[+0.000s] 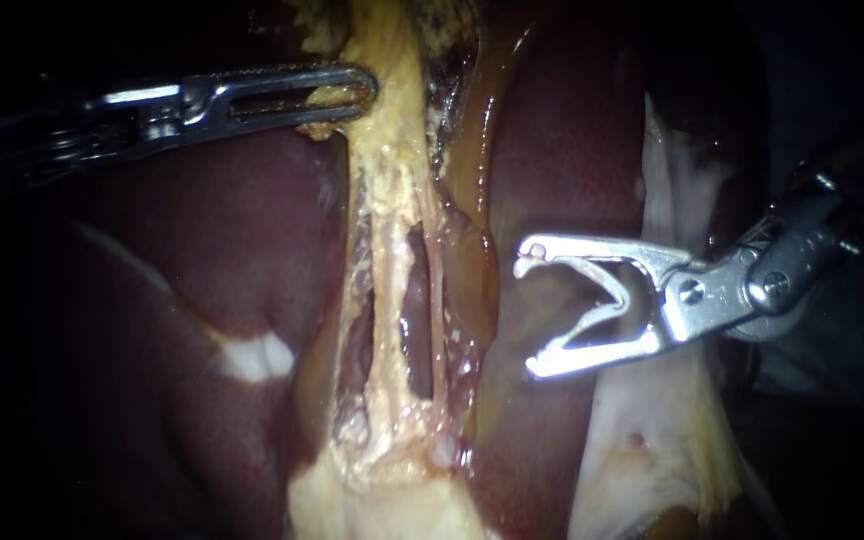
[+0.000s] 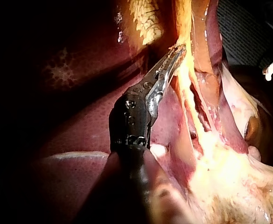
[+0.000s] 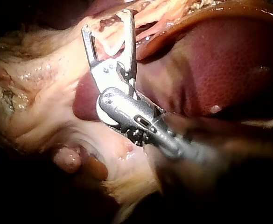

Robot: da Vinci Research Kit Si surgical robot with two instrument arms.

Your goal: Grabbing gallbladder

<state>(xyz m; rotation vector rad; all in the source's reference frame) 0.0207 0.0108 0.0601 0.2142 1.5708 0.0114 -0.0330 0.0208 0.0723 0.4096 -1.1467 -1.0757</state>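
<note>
Gallbladder (image 1: 384,150) is stretching twelve-to-six, lying at nine o'clock from your right instrument's (image 1: 532,312) gaping hand, while your left instrument (image 1: 337,95) is clamping it.

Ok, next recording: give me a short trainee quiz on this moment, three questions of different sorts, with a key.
1. True or false: the right instrument has its jaws shut on the liver.
2. What do the left instrument's jaws grip? A) the pale tissue strand; B) a clip; C) nothing.
3. Fill in: the right instrument's jaws stand ____ over the dark red liver, holding a clip.

Key: 1 false; 2 A; 3 open.
</note>
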